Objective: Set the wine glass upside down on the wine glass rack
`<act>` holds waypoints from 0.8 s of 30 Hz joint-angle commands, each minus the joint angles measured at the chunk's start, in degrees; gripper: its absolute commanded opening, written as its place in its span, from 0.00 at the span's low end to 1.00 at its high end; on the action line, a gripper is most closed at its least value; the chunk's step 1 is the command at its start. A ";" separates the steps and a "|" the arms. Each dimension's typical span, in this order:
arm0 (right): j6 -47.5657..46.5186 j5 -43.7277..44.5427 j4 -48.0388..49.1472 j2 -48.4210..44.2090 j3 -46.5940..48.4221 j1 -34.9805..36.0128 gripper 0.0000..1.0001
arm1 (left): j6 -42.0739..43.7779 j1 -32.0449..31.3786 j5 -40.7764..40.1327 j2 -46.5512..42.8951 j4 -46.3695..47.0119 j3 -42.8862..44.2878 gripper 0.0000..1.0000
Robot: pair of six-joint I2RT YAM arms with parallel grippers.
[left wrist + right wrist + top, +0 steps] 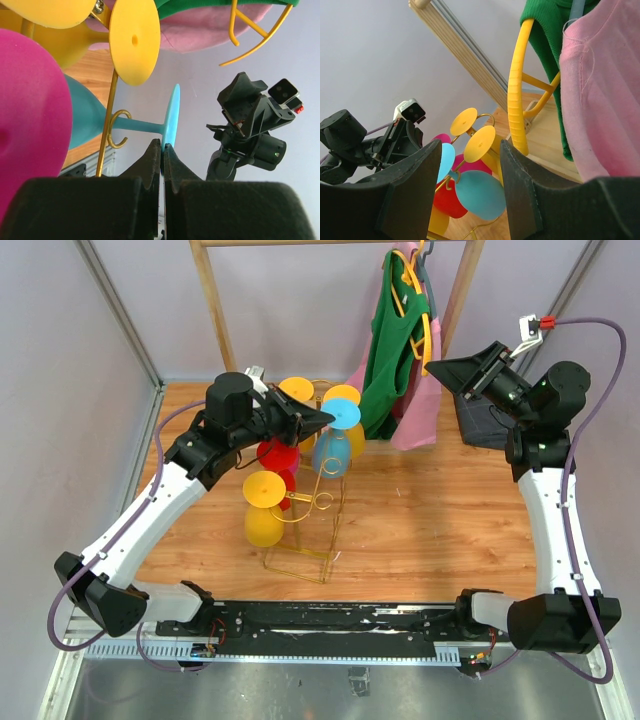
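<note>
left gripper fingers pressed together, tips at the foot rim of the turquoise plastic wine glass; whether they pinch it cannot be told. the glass hangs bowl-down on the thin gold wire rack, just beyond the tips. right gripper fingers spread, empty.

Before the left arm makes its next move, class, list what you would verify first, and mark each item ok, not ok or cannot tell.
1. Left gripper shut on the foot rim of the blue wine glass: ok.
2. Blue wine glass inverted, foot above bowl in the top view: ok.
3. Its stem seated in a curled loop of the wine glass rack: cannot tell; a loop sits right by the stem, but contact is unclear.
4. Right gripper open, empty and away from the rack: ok.
5. Yellow glass foot apart from the blue foot: ok in the left wrist view.
</note>
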 commanded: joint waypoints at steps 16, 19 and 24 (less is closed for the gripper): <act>1.04 -1.12 2.91 -0.04 0.18 -1.16 0.51 | 1.40 2.52 -0.34 -2.85 0.84 -3.04 0.03; 1.05 -1.08 2.86 -0.21 -0.12 -1.17 0.51 | 1.44 2.51 -0.09 -2.75 1.07 -3.03 0.06; 1.09 -1.17 2.90 -0.36 -0.35 -1.17 0.51 | 1.16 2.52 0.43 -2.76 1.46 -3.08 0.06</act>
